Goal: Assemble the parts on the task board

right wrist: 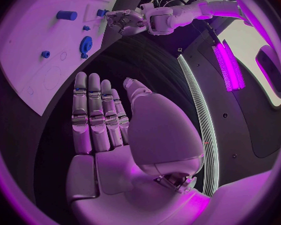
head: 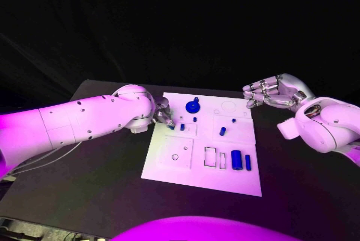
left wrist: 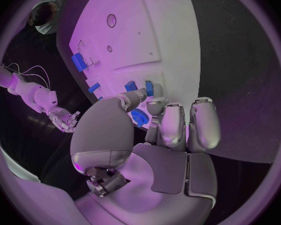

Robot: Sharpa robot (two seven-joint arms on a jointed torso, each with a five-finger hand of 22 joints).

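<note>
Black table (head: 112, 168): parts (head: 181, 127) by L robot hand (head: 163, 115)

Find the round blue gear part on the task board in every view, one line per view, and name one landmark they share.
Head view: the round blue gear part sits near the task board's far edge, just right of the left hand.
Left wrist view: the gear shows partly behind that hand's fingertips.
Right wrist view: the gear lies on the board beyond the right hand.
Shared landmark: the left hand beside the gear.
</note>
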